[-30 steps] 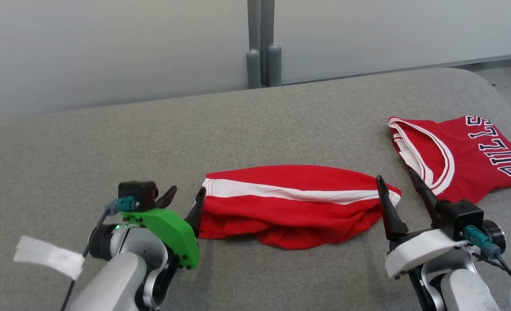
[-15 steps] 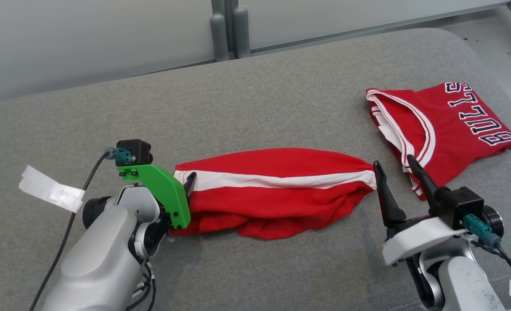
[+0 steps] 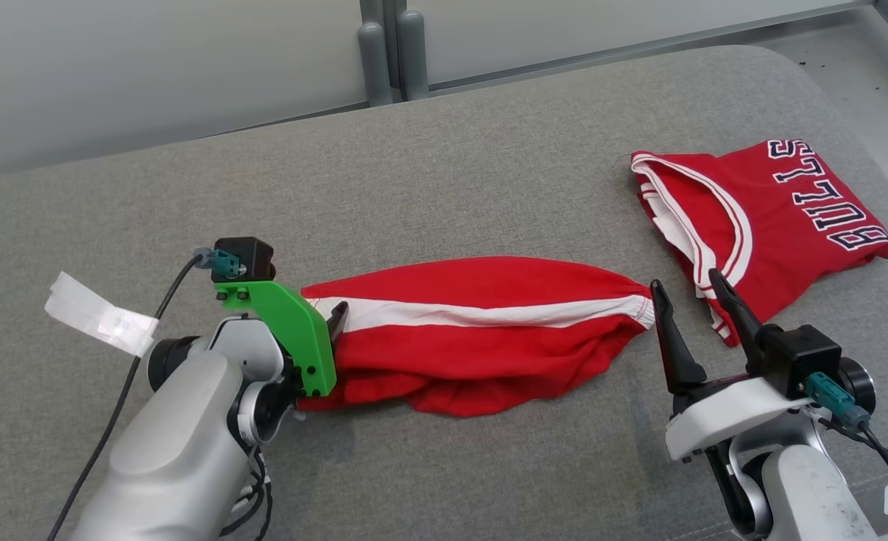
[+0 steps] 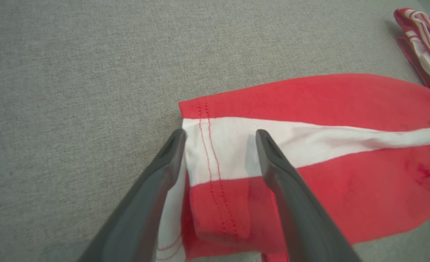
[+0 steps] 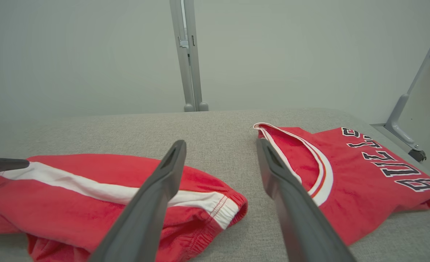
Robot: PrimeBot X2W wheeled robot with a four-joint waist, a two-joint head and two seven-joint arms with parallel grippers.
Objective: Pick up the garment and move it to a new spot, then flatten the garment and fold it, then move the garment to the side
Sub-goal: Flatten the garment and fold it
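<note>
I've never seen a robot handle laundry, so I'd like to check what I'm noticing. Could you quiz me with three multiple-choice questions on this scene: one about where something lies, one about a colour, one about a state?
1. Where does the jersey lie from the shorts?
A. On top of them
B. To the robot's right, apart
C. To the robot's left

2. What colour is the shorts' stripe?
A. White
B. Blue
C. Yellow

3. How is the left gripper?
A. Shut on the jersey
B. Shut, empty
C. Open over the shorts' end

Answers:
1 B: grey surface shows between the two in the head view.
2 A: a white band runs along the red cloth.
3 C: the left wrist view shows its fingers spread at the hem.
</note>
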